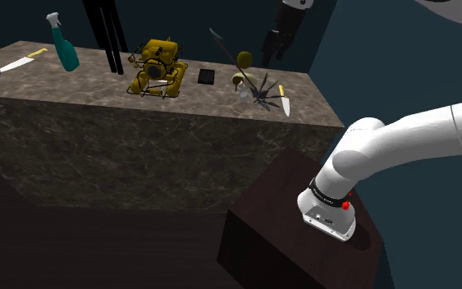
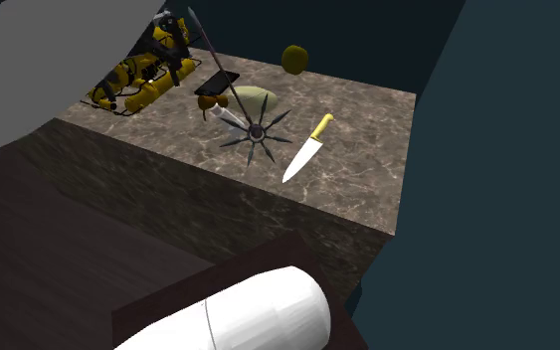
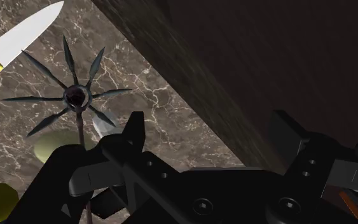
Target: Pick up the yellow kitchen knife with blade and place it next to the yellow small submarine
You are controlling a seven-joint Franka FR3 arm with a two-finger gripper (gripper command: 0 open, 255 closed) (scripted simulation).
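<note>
Knife [image 2: 305, 149] is laid flat on the counter [image 2: 367, 119] just beside the spiked object [image 2: 256, 132], blade toward the stand-side edge, beyond that object from the gripper [image 3: 210, 127], which is held wide open and empty.

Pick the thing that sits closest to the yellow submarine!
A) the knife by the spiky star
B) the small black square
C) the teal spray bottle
B: the small black square lies right beside the yellow submarine, while the teal spray bottle and the knife by the spiky star sit farther off along the counter.
</note>
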